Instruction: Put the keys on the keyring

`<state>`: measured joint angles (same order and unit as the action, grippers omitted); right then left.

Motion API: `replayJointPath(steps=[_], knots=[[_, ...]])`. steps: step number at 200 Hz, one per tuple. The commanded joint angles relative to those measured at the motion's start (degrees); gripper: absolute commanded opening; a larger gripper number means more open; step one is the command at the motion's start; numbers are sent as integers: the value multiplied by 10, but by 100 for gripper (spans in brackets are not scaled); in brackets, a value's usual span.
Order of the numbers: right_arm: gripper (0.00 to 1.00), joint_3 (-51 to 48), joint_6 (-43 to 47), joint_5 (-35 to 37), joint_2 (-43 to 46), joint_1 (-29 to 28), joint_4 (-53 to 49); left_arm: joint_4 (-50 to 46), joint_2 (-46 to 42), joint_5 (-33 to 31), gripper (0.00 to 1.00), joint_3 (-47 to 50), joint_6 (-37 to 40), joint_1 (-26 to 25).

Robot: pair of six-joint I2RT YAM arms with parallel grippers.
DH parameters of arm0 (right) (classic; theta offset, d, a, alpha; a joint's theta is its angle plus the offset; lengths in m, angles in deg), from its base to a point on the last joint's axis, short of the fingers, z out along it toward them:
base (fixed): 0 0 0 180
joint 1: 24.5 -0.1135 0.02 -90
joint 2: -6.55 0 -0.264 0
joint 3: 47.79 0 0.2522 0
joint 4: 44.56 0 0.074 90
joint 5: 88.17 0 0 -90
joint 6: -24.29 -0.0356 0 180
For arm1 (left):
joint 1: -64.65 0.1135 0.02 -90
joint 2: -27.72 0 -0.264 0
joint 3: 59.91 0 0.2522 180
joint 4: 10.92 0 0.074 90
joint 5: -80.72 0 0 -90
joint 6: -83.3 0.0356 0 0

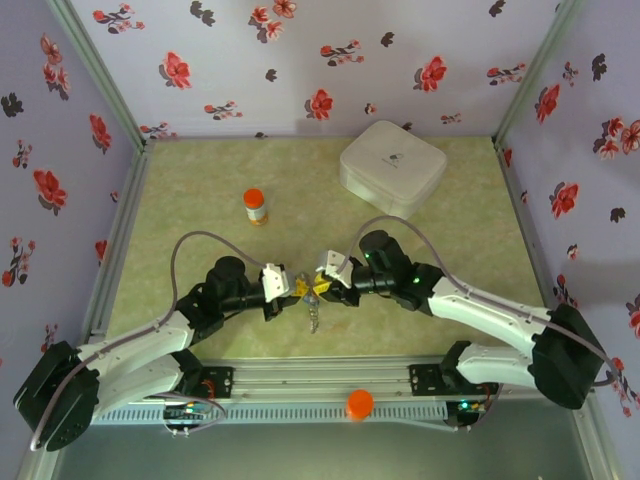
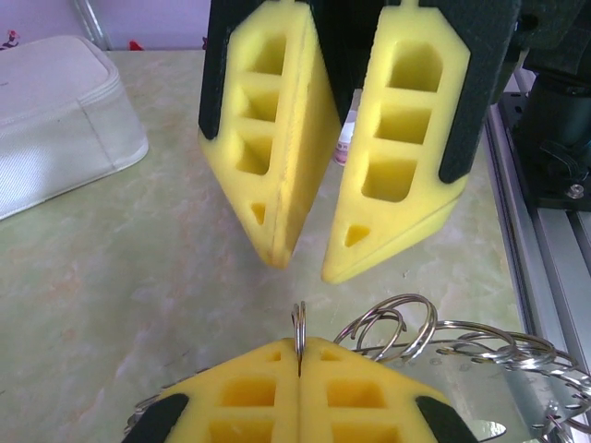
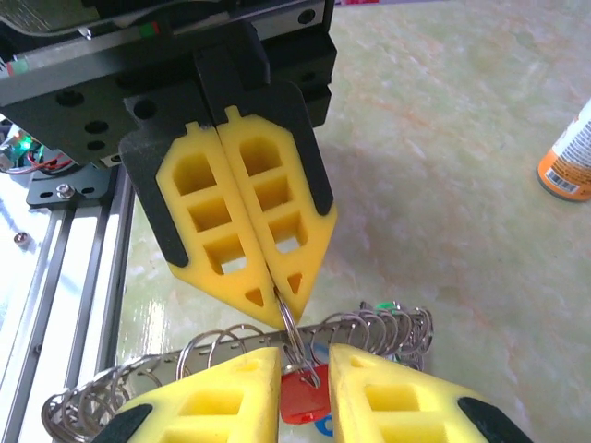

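Two claws tip to tip: your left gripper (image 2: pixel 299 349) clamped on thin silvery chain-like keyring (image 3: pixel 374 328), right gripper (image 3: pixel 305 360) jaws apart, red plastic-headed key (image 3: pixel 300 399) in gap; chain runs near-far.

- Keyring (image 3: pixel 379 325): bright, glossy metal rings.
- Key (image 3: pixel 297 404): smooth red plastic head.
- Left gripper fingers (image 3: pixel 214 231): matt yellow plastic.
- Table (image 3: pixel 443 185): glossy, green marbled.
- Far case (image 2: pixel 55 120): white textured fabric.
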<state>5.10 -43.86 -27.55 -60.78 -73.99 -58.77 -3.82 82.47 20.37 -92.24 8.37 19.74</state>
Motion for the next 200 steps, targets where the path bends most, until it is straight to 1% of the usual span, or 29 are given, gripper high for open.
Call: replayJointPath(steps=[1, 42, 56, 87, 114, 142, 144, 151, 156, 163, 181, 200], knots=[[21, -6, -19, -24, -13, 3, 35, 39, -3, 13, 0, 3, -12, -2], [21, -4, -26, -38, -37, 3, 40, 36, -3, 15, 0, 2, -12, -2], [20, -5, -27, -38, -42, 3, 44, 34, -5, 15, 0, 1, -11, -2], [12, -6, -26, -35, -47, 3, 53, 27, -9, 15, 0, 0, -11, -2], [0, 4, -27, -51, -47, 3, 39, 30, -9, 17, 0, -1, -15, -2], [0, 11, -8, -47, -33, 2, 9, 28, -8, 13, 0, -4, -19, -2], [0, 12, -7, -46, -33, 1, 6, 27, -8, 11, 2, -5, -19, -2], [0, 17, 1, -38, -29, 1, -8, 20, -9, 4, 14, -6, -19, -2], [0, 21, 7, -33, -27, -1, -19, 11, -10, -1, 19, -7, -17, -3], [0, 25, 15, -24, -25, -2, -32, -9, -11, -6, 24, -13, -7, -2], [0, 42, 36, 1, -28, -12, -66, -97, -8, -10, 25, -41, 27, -3], [0, 65, 57, 28, -40, -27, -106, -141, -7, -11, 23, -57, 46, -3]])
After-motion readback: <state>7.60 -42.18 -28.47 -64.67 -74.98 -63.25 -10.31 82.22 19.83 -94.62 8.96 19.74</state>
